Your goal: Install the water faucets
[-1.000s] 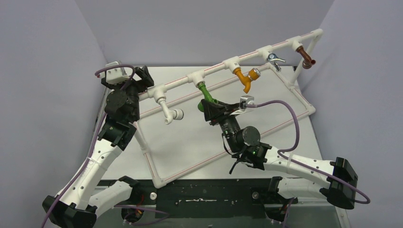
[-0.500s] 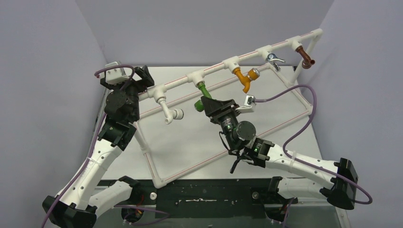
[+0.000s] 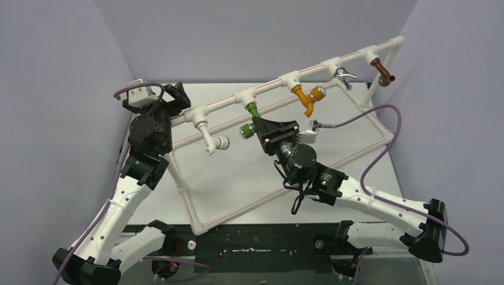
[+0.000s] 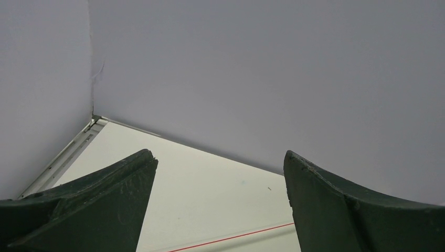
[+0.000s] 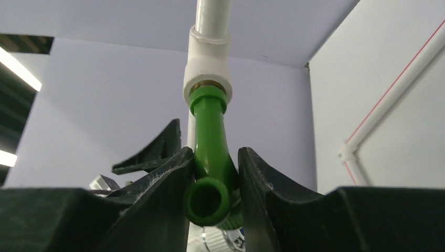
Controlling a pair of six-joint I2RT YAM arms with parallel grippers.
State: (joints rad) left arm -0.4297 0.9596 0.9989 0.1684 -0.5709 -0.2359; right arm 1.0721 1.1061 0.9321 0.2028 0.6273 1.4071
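A bright green faucet [image 3: 249, 120] hangs from a white tee fitting [image 3: 245, 97] on the pipe frame's upper rail; in the right wrist view the faucet [image 5: 211, 157] enters the tee [image 5: 208, 68]. My right gripper [image 3: 257, 126] is shut on the green faucet, its fingers [image 5: 262, 178] pressing both sides. A white faucet [image 3: 211, 141], an orange one [image 3: 307, 97], a silver one [image 3: 341, 74] and a brown one [image 3: 383, 72] hang from other tees. My left gripper [image 3: 174, 95] is open and empty at the frame's left end; its fingers [image 4: 120, 194] stand wide apart.
The white pipe frame with red stripes [image 3: 279, 193] lies across the pale table [image 3: 238, 178], its upper rail raised. Grey walls close in left, back and right. A purple cable [image 3: 380, 142] loops from the right wrist over the frame's right side.
My right wrist has rotated while holding the green faucet, turning the round knob further toward the left. The right arm's cable has swung outward. The left arm barely moved.
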